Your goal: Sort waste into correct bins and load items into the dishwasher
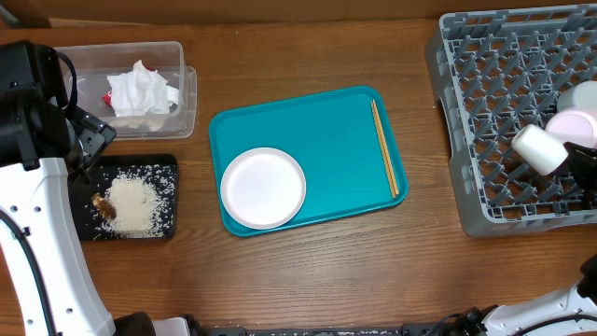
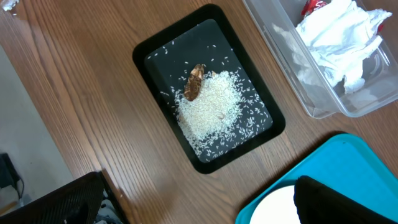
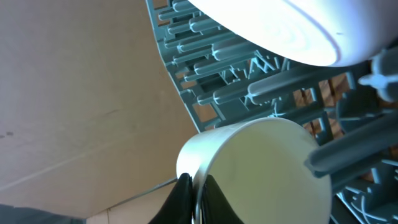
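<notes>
Right gripper (image 3: pixel 194 194) of mine, reaching into the grey rack (image 3: pixel 205 68), is nipped tight on the rim of the cup (image 3: pixel 261 162), which tilts among the pegs beside a bowl (image 3: pixel 292 31), while my left gripper (image 2: pixel 199 205) hangs spread wide above the black tray (image 2: pixel 146 53) of rice (image 2: pixel 211 109).

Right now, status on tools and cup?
Left tool open, empty. Right tool shut on cup rim, at rack. Plate and chopsticks on teal tray.
</notes>
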Robot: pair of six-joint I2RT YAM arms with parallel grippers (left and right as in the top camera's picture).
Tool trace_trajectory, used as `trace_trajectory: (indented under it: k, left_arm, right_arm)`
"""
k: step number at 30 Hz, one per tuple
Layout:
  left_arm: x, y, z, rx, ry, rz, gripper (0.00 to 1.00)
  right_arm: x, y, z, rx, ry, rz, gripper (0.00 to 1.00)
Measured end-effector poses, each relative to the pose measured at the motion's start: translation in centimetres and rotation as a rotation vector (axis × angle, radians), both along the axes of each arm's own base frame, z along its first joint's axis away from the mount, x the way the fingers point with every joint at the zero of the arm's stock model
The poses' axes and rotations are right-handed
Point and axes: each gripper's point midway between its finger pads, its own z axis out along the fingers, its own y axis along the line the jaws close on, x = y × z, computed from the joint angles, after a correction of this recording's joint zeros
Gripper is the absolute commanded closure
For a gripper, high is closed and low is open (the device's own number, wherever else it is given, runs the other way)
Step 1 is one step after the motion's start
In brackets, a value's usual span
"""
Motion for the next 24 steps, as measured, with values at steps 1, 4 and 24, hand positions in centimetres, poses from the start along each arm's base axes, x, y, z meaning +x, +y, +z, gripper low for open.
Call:
trace_trajectory:
  k: [1,4,24]
  left_arm:
    - [0.0,0.0,0.0,0.000,0.000,0.000,0.00]
    - [0.0,0.0,0.0,0.000,0.000,0.000,0.00]
    - [0.0,0.0,0.0,0.000,0.000,0.000,0.00]
  right_arm:
    - [-0.1,-0.2,-0.1,-0.010,0.012,-0.005,0.85]
    - [-0.8,-0.6,-0.8,-0.039,0.075,-0.026,0.71]
    - [-3.4,0.6,9.0,-0.323,0.070,-0.129,0.66]
